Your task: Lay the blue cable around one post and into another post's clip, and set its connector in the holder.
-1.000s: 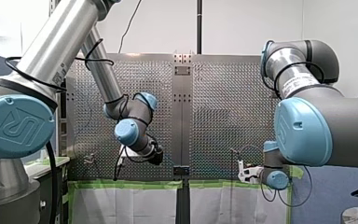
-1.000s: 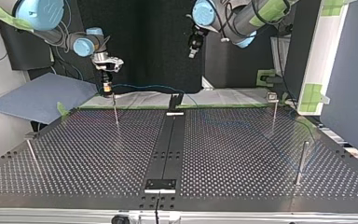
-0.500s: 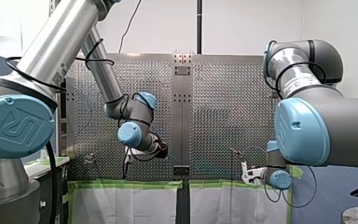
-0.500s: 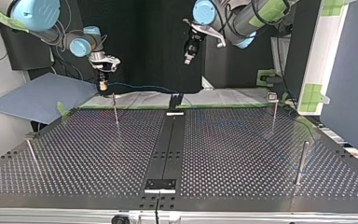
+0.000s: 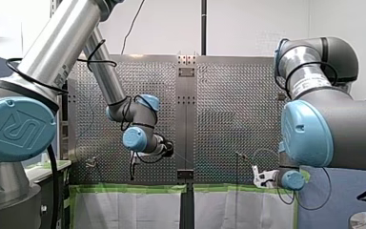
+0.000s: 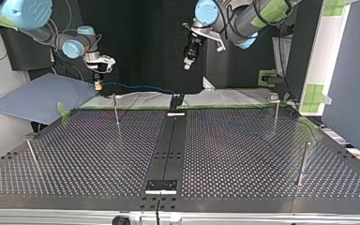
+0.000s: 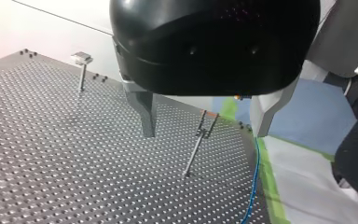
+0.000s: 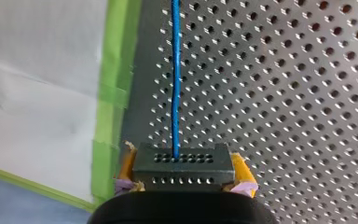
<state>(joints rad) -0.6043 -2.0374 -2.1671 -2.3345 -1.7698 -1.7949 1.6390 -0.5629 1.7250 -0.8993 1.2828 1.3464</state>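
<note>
Clamping a black, hole-dotted connector block (image 8: pixel 182 170) between the yellow pads (image 8: pixel 241 169) of my right gripper (image 8: pixel 184 161), thin blue cable (image 8: pixel 175 70) ahead over the perforated metal table (image 8: pixel 284 93). In the top view: trailing along the far edge. Holding my left gripper (image 7: pixel 203 133) wide apart, empty, slim clip-topped post (image 7: pixel 193 154) ahead.

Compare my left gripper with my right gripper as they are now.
My left gripper is open and empty; my right gripper is shut on the connector of the blue cable. The left gripper's fingers are bare metal; the right gripper's carry yellow pads. Both hang above the perforated table.
</note>
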